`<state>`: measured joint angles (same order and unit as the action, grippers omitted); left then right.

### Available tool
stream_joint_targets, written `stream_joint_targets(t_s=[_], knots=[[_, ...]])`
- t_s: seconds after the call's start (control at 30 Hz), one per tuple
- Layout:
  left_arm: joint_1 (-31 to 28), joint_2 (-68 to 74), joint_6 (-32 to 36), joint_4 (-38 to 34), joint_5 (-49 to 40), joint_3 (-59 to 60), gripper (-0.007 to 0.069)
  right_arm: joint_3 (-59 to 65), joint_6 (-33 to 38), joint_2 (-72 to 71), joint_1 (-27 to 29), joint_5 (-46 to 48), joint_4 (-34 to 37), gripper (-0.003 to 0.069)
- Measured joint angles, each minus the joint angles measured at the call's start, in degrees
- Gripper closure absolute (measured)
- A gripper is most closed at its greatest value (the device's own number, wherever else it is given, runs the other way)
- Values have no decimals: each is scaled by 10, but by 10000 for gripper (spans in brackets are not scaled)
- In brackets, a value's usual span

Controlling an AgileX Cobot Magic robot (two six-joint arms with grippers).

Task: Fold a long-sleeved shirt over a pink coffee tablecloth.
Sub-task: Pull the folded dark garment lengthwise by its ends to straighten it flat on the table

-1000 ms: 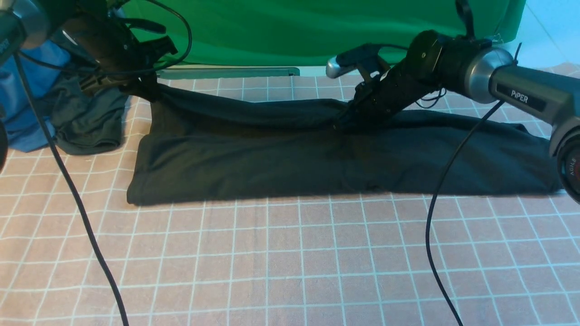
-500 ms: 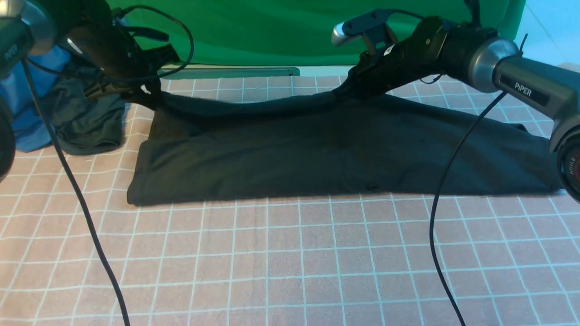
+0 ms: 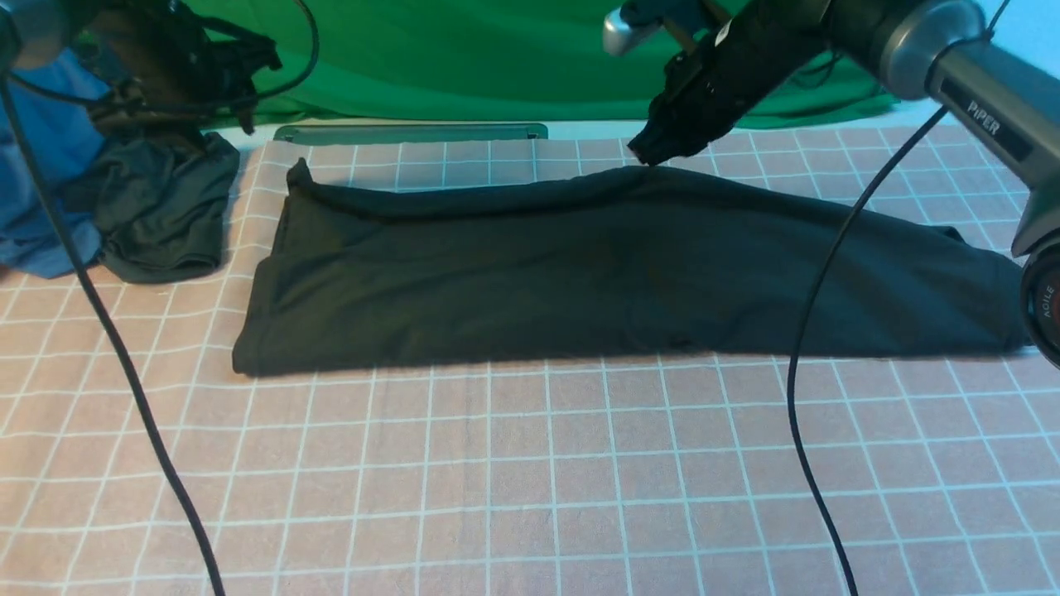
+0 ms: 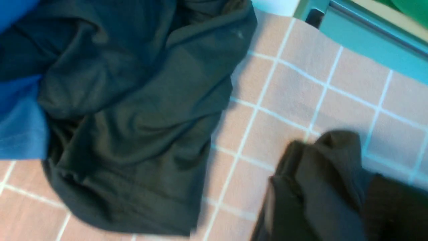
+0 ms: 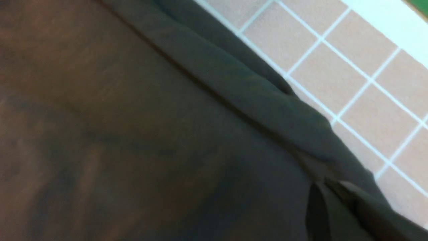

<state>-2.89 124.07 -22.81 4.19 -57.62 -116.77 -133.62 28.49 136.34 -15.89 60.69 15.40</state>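
Observation:
The long-sleeved shirt (image 3: 613, 273) is black and lies folded into a long band across the pink coffee tablecloth (image 3: 530, 480). No print shows on it. My right gripper (image 3: 650, 153) is shut and empty above the shirt's far edge near the middle. In the right wrist view a fold of the shirt (image 5: 254, 90) runs beneath the shut jaws. My left gripper (image 3: 222, 124) hangs up and to the left of the shirt's far left corner (image 3: 296, 175), apart from it, jaws open. That corner (image 4: 321, 174) stands up in a peak.
A smaller dark grey garment (image 3: 157, 207) and a blue garment (image 3: 41, 190) lie heaped at the left edge. A green cloth (image 3: 497, 58) hangs behind, with a teal bar (image 3: 410, 132) below it. Two black cables (image 3: 795, 372) hang over the tablecloth's near part.
My left gripper has let go of the shirt's far left corner and pulled away up and left. My right gripper has let go of the far edge and risen above it.

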Motion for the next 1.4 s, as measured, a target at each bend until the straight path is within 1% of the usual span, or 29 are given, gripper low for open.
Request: stream_joint_targets(t_s=[0.03,0.07,0.1,0.17,0.2,0.23,0.27,0.3,0.43,0.5,0.6,0.73,0.8,0.87,0.9,0.97,1.0,1.03,1.07,1.13,1.17,1.23,1.3,1.4], knots=[[0,-5,39,-33,-17,0,434,-6,-10,-1,1,19,-2,624],[0,-6,58,-52,-28,0,489,-8,-16,-1,2,34,-4,624],[-1,-6,93,-91,-37,0,541,-8,-19,-1,3,43,-6,624],[1,-4,147,-156,-43,0,586,-5,-24,1,3,48,-8,624],[4,2,178,-204,-41,1,601,-2,-26,6,3,48,-9,624],[9,9,192,-228,-36,1,612,0,-28,11,3,46,-10,624],[10,9,192,-228,-34,1,613,1,-28,14,3,45,-10,624],[20,24,207,-253,-22,1,614,3,-29,26,3,35,-11,624],[49,65,228,-261,2,1,614,7,-41,47,3,-5,-12,624],[68,103,228,-263,27,1,614,7,-52,59,3,-31,-15,624],[80,130,228,-270,52,3,611,7,-58,70,3,-53,-18,624],[81,137,228,-267,104,2,612,7,-58,82,3,-91,-30,624],[82,140,220,-257,147,2,612,8,-63,84,3,-124,-45,624],[82,143,207,-237,192,2,612,9,-79,84,3,-162,-69,624],[82,144,190,-215,204,-1,612,8,-93,84,3,-178,-81,624],[82,143,175,-190,204,-4,612,8,-105,82,3,-183,-93,624],[82,138,146,-151,184,-13,612,7,-118,80,3,-174,-100,622],[82,138,146,-151,184,-13,612,7,-118,80,4,-169,-101,622],[82,127,136,-123,162,-17,612,3,-118,76,4,-146,-106,619],[82,107,129,-98,138,-18,612,-2,-118,69,5,-111,-116,617],[82,87,128,-84,112,-19,612,-9,-117,59,6,-68,-125,616],[82,47,127,-68,75,-16,612,-19,-113,36,10,2,-130,616],[80,-3,126,-58,62,-1,612,-24,-109,6,17,56,-131,616],[74,-70,120,-59,60,62,612,-15,-116,-33,32,76,-131,615]])
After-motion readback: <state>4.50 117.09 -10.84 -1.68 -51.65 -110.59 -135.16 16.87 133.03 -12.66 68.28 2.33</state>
